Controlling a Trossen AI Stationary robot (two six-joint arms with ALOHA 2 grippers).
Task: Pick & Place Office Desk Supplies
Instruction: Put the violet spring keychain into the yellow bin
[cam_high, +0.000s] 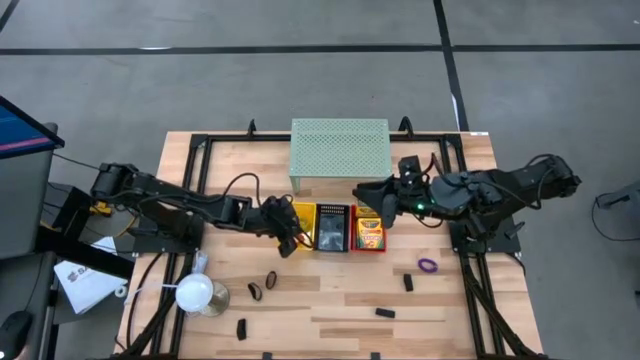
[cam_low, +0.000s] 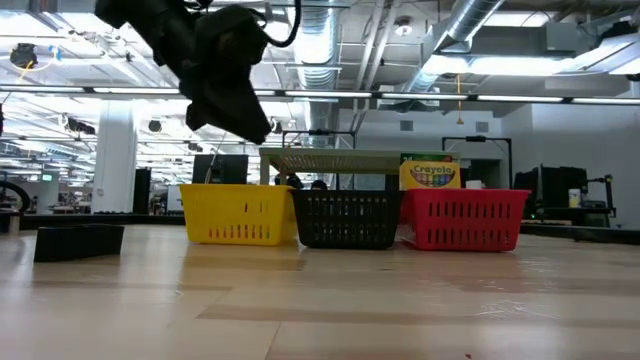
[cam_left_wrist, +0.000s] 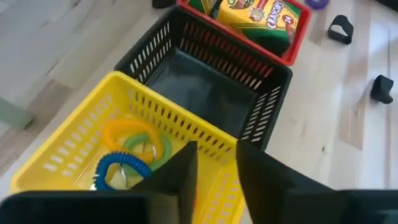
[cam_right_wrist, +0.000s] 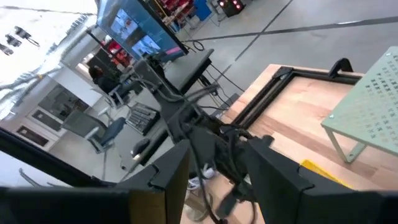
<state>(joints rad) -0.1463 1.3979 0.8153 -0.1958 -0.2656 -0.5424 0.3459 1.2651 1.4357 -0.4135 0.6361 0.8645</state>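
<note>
Hovering over the yellow plastic basket (cam_left_wrist: 93, 155), the left gripper (cam_left_wrist: 214, 180) is showing its two dark fingers spread apart with nothing between them. Orange, green and blue ring bands (cam_left_wrist: 127, 155) are lying inside that basket. Beside it is sitting a black slotted basket (cam_left_wrist: 205, 87), then a red basket (cam_high: 371, 236) holding a yellow-green crayon box (cam_left_wrist: 261, 18). A purple ring band (cam_high: 428, 265) and small black clips (cam_high: 408, 283) are lying loose on the wooden table (cam_high: 330, 310). The right gripper (cam_high: 362, 198) is hanging above the red basket, fingers parted and empty, near a pale green mesh shelf (cam_high: 340, 148).
</note>
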